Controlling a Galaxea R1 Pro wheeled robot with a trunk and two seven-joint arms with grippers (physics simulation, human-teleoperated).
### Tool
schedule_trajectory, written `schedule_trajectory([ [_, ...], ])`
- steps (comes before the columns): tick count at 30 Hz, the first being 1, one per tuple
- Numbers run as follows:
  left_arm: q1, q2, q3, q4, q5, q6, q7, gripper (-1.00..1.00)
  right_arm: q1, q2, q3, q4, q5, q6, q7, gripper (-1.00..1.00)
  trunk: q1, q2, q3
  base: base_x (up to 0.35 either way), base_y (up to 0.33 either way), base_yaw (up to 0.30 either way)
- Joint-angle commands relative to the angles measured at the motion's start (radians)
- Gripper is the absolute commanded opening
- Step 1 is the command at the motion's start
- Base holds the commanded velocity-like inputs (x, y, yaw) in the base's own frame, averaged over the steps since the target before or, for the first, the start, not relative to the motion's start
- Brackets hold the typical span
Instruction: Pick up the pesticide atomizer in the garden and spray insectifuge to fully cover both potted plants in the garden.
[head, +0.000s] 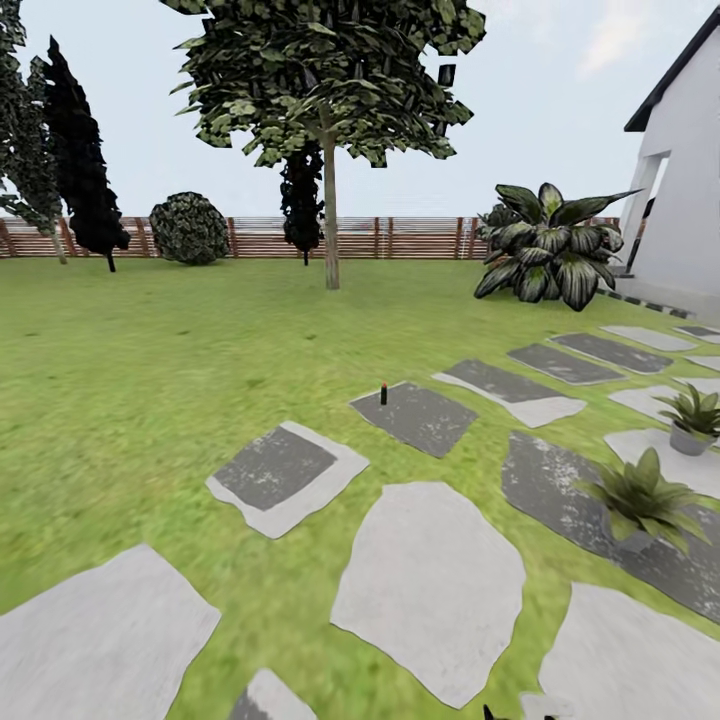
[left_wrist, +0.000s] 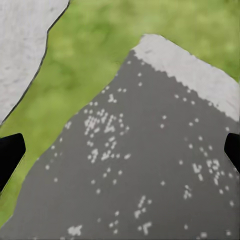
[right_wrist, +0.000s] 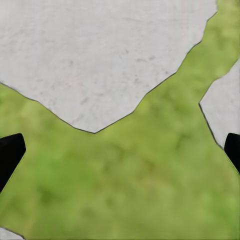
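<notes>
Ahead of me, well away from both my grippers, the pesticide atomizer (head: 383, 393) stands upright at the far left edge of a dark stepping stone (head: 415, 417) on the lawn (head: 130, 380). Right of it, two potted plants (head: 640, 500) (head: 693, 418) sit on grey stones. A wooden fence (head: 400, 238) closes the garden behind. My left gripper (left_wrist: 120, 152) hangs spread open over a speckled dark stone; my right gripper (right_wrist: 120, 152), also spread open, hangs over grass.
</notes>
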Motion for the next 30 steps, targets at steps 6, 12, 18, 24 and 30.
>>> schedule_trajectory([
  [6,0.0,0.0,-0.001,0.001,0.007,-0.003,0.0,1.0,-0.001,0.001,-0.005,0.001,0.001,-0.004,0.002,1.0,0.0,0.0,-0.001,0.307,0.0,0.0],
  [12,0.0,0.0,-0.001,0.001,0.007,-0.003,0.0,1.0,-0.001,0.002,-0.005,0.001,0.001,-0.004,0.002,1.0,0.0,0.0,-0.001,0.307,0.0,0.0],
  [18,0.0,0.0,-0.001,0.001,0.007,-0.003,0.0,1.0,-0.001,0.002,-0.005,0.001,0.001,-0.004,0.002,1.0,0.0,0.0,-0.001,0.307,0.0,0.0],
  [24,0.0,0.0,-0.001,0.001,0.007,-0.003,0.0,1.0,-0.001,0.002,-0.005,0.001,0.001,-0.004,0.002,1.0,0.0,0.0,-0.001,0.307,0.0,0.0],
  [30,0.0,0.0,-0.001,0.001,0.007,-0.003,0.0,1.0,-0.001,0.002,-0.005,0.001,0.001,-0.004,0.002,1.0,0.0,0.0,-0.001,0.307,0.0,0.0],
])
